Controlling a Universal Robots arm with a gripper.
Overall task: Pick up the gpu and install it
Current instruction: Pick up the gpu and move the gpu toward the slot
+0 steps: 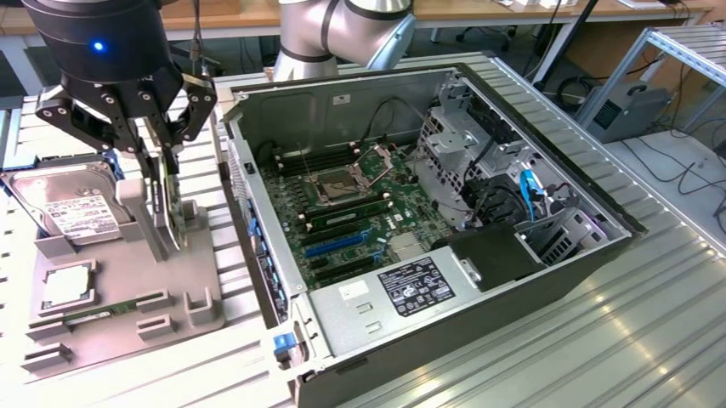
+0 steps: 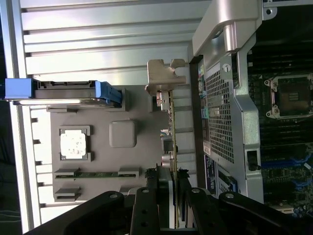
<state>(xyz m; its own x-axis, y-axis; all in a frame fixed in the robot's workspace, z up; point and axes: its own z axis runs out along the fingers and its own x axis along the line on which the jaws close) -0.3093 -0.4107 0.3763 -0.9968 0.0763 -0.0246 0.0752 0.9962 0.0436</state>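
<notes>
Black pincer (image 2: 172,182) links crowd the front of the wrist view. Its two fingers (image 2: 157,183) press on either face of the gpu (image 2: 173,142), so the pincer is clamped on the card. Seen edge-on there, the gpu runs as a thin line away from the fingers to its silvery end bracket (image 2: 165,77).

In the exterior view the pincer (image 1: 159,155) hangs at the exterior view's left. The gpu (image 1: 170,208) stands upright beneath it, gripped at its upper edge. Its lower edge is down at the grey holder tray (image 1: 125,297); whether it rests in the tray or is just clear of it I cannot tell.

That tray (image 2: 100,161) lies on the slatted aluminium tabletop (image 1: 635,340), just beside the open computer case (image 1: 375,98), on the exterior view's left of it. Also on the tray are:
- a hard drive (image 1: 68,208) with a white label and blue side rails, propped at the back;
- a square processor chip (image 1: 66,285) in its pocket;
- a narrow green memory stick (image 1: 97,313) in a slot near the chip.

The case lies on its side with its cover off, showing the green motherboard (image 1: 352,212). An open processor socket (image 1: 340,180) sits on the board, with blue expansion slots (image 1: 335,242) nearby. The robot arm (image 1: 340,25) rises behind the case.
</notes>
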